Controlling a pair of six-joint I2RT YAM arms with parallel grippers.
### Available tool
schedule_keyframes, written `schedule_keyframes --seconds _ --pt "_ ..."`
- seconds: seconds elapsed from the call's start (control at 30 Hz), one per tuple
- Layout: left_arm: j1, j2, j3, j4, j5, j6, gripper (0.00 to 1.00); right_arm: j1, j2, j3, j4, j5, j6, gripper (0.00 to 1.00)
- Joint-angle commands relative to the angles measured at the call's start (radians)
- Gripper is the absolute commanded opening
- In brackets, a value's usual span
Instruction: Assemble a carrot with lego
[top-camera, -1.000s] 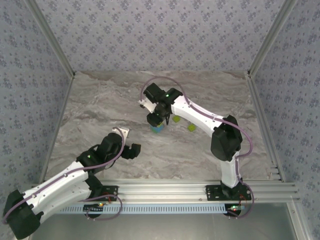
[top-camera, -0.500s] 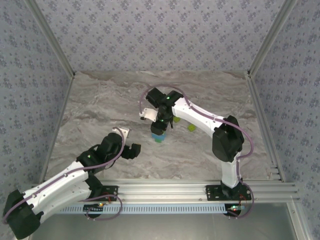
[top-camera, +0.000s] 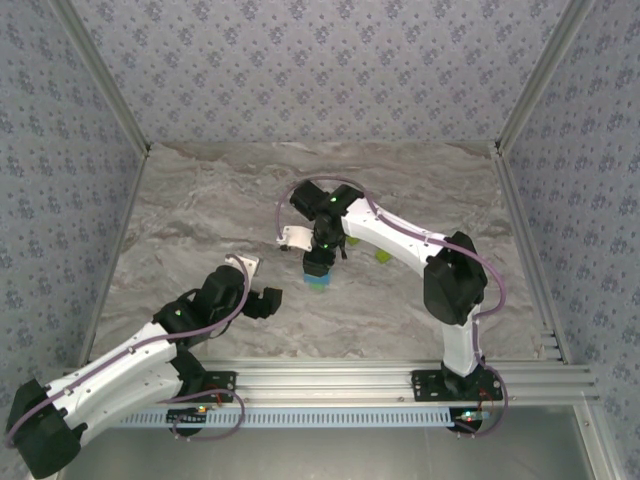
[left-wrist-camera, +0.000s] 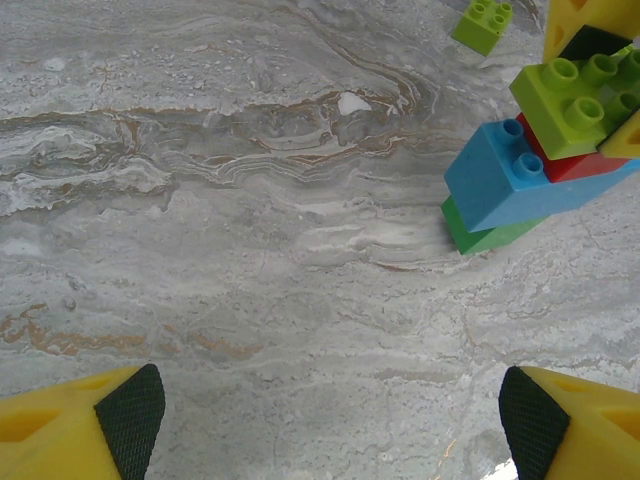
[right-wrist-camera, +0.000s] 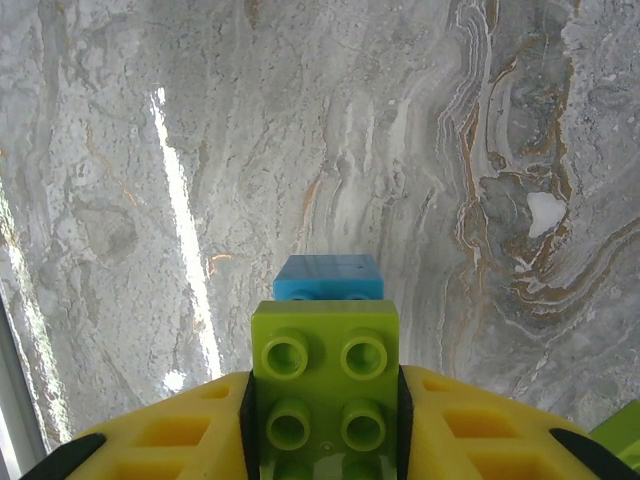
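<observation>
Marble table (top-camera: 200, 210). Over its centre, right gripper (top-camera: 318, 263): fingers (right-wrist-camera: 470, 420) narrowed, clamping lime brick (right-wrist-camera: 325, 385) that caps carrot (left-wrist-camera: 520, 175). Nearer base rail, left gripper (left-wrist-camera: 330, 412): jaws spread wide, empty, low over bare marble, near carrot but apart. Carrot hangs above table, green end (left-wrist-camera: 488, 232) down, lime end up, long axis roughly vertical. Loose lime piece (left-wrist-camera: 482, 22) lies beyond it.

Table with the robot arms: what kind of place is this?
Probably a robot testing booth. The left arm and right arm are bolted to a metal rail beside a marble-look table, patterned walls box it in, and the right gripper holds a toy brick stack.
</observation>
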Motion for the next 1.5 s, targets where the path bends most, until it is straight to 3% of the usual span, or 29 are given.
schedule_keyframes --seconds 0.0,0.8,1.17,1.37,1.47 --pt "-0.008 0.0 0.013 0.011 0.008 0.019 0.89 0.002 0.021 0.02 -0.027 -0.007 -0.072 0.39" --pt "-0.007 -0.002 0.013 0.011 0.007 0.019 0.89 -0.021 0.072 0.01 0.036 -0.045 -0.158 0.45" --pt "-0.007 -0.002 0.013 0.013 0.008 0.019 0.89 -0.036 -0.02 0.019 0.058 -0.105 -0.138 0.76" --pt "-0.008 -0.001 0.014 0.013 0.008 0.019 0.89 -0.065 -0.149 -0.036 0.161 -0.045 -0.076 0.8" --pt "-0.008 -0.002 0.014 0.012 0.006 0.02 0.89 -0.08 -0.247 -0.1 0.247 0.065 0.019 0.8"
